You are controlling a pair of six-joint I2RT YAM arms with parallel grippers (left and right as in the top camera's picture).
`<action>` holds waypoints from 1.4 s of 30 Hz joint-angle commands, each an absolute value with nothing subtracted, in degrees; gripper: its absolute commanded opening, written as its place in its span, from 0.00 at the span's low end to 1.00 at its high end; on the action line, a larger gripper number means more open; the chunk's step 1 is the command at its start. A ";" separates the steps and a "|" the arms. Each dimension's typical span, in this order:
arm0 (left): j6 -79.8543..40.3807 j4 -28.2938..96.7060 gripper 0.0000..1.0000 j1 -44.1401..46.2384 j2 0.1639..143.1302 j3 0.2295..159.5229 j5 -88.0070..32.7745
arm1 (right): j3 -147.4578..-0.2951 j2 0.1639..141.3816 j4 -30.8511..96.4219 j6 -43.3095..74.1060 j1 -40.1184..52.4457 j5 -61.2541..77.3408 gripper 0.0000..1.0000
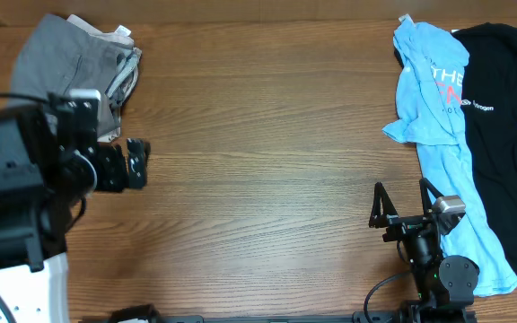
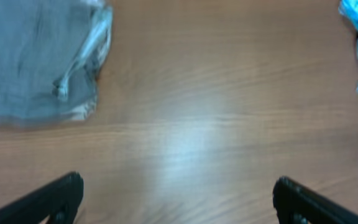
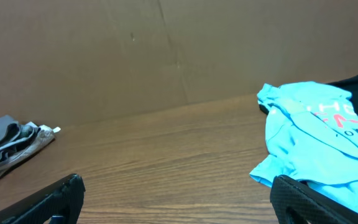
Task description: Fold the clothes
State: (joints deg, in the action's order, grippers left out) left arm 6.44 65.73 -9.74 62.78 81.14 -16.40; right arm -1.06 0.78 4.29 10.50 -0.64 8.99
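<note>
One wooden table [image 1: 267,135]: bore three garments at its two ends.
Black T-shirt [image 1: 510,117]: lay at the right edge.
Light-blue printed T-shirt [image 1: 438,99]: rumpled, overlapping the black one.
Grey shorts [image 1: 61,63]: bundled, far left.
Left gripper [image 1: 146,164]: spread wide, empty, near the shorts.
Right gripper [image 1: 402,193]: spread wide, empty, beside the blue shirt.
Risk: a deep pinch on the blue shirt would likely drag the black one too.

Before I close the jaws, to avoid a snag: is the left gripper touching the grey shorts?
Apart. The left wrist view shows bare table between the left gripper and the shorts.
</note>
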 commanded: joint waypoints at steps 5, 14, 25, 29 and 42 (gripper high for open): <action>6.52 22.15 1.00 -9.67 41.23 45.06 -33.19 | -0.45 0.16 3.97 10.68 -0.34 9.04 1.00; 3.84 -2.33 1.00 -9.58 23.86 17.78 -24.03 | -0.45 0.16 3.97 10.68 -0.34 9.04 1.00; 4.21 -7.73 1.00 -7.79 7.68 4.29 -16.38 | -0.45 0.16 3.97 10.68 -0.34 9.04 1.00; 3.81 -7.73 1.00 -7.79 4.12 1.30 -16.36 | -0.45 0.16 3.97 10.68 -0.34 9.04 1.00; 2.79 2.83 1.00 -7.79 0.25 0.27 -16.08 | -0.45 0.16 3.97 10.68 -0.34 9.04 1.00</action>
